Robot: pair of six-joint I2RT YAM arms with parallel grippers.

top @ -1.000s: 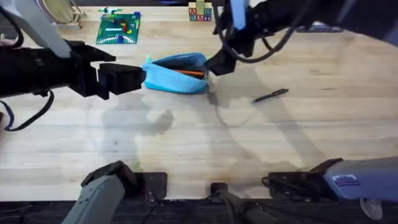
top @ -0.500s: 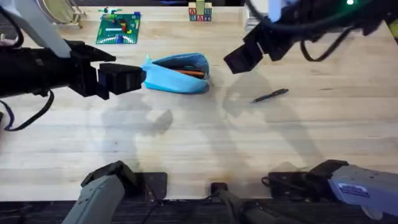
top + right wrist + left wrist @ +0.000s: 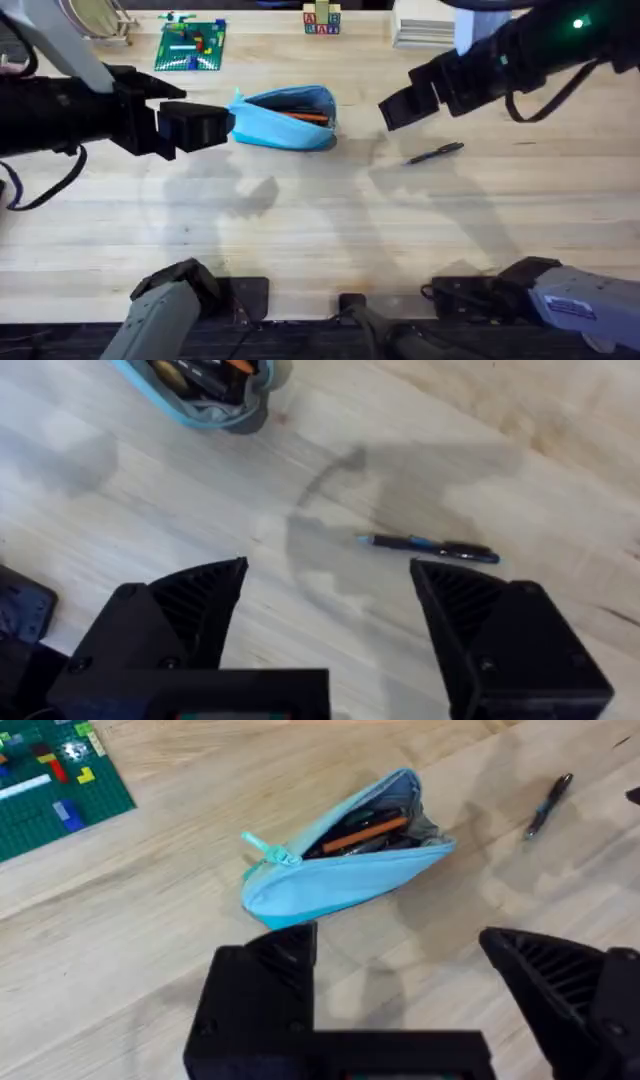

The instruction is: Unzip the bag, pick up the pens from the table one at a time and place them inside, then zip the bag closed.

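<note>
Unzipped bag (image 3: 285, 118) beside left end effector (image 3: 222, 127), dark pen (image 3: 435, 153) on table (image 3: 320, 230)

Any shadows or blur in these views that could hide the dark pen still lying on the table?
Overhead: soft arm shadows cross the table near the dark pen, yet it stays readable; the right pincer looks slightly soft. Right wrist: a grey shadow lies beside the pen, which is sharp. Left wrist: the bag is clear, and the open left pincer looms dark in front.

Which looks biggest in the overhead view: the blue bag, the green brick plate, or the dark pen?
1. Blue bag
2. Green brick plate, slightly smaller, though it sits farther away
3. Dark pen, clearly smallest
</note>
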